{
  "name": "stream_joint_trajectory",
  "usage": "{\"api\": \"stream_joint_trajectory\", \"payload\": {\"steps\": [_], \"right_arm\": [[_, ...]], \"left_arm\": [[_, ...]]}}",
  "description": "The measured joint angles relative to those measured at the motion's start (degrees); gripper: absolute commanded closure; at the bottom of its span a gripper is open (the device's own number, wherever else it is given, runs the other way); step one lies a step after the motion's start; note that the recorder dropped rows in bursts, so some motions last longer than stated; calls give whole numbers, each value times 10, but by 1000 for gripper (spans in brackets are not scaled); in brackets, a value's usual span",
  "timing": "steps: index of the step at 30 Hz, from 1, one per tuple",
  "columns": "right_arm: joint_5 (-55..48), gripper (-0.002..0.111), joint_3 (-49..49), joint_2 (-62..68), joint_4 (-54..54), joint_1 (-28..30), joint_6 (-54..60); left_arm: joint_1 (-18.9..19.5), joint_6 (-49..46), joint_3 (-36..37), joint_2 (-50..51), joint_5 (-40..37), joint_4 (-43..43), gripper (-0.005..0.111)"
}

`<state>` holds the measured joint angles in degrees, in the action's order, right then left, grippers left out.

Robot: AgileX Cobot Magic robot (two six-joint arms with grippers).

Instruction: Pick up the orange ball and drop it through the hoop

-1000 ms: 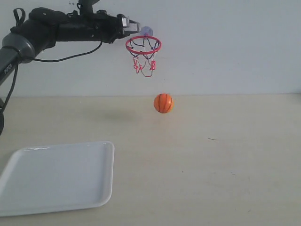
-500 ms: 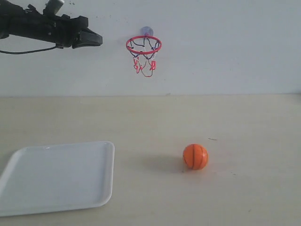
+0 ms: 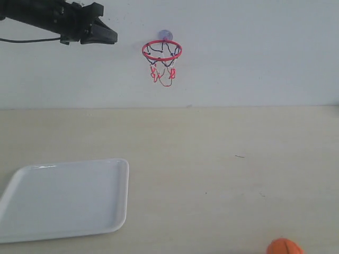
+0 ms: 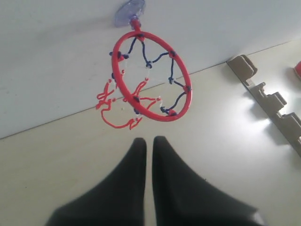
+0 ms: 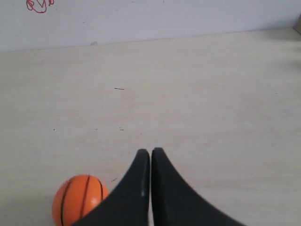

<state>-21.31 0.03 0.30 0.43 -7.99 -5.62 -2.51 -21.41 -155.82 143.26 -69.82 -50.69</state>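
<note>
Exterior view: orange ball [image 3: 284, 247] sits at the desk's [image 3: 212, 137] front edge, toward the right corner. My left gripper [image 4: 148, 139] is pinched closed, empty, up near the hoop [image 3: 162, 59]. My right gripper [image 5: 150, 151] is closed and empty too, ball just beside it.

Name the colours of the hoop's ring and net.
The hoop has a red ring and a dark, white and red net; clearest in the left wrist view.
</note>
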Motion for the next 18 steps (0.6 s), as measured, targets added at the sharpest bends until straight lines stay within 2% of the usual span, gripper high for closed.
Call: {"api": "stream_joint_trajectory", "payload": {"steps": [5, 10, 14, 18], "right_arm": [[0, 108, 0, 0, 0, 0, 0], [0, 108, 0, 0, 0, 0, 0], [0, 108, 0, 0, 0, 0, 0], [0, 108, 0, 0, 0, 0, 0]], "left_arm": [[-3, 21, 6, -35, 0, 22, 103], [-3, 18, 59, -66, 0, 35, 103], [-3, -13, 144, -106, 0, 48, 103], [5, -46, 265, -159, 1, 49, 103]]}}
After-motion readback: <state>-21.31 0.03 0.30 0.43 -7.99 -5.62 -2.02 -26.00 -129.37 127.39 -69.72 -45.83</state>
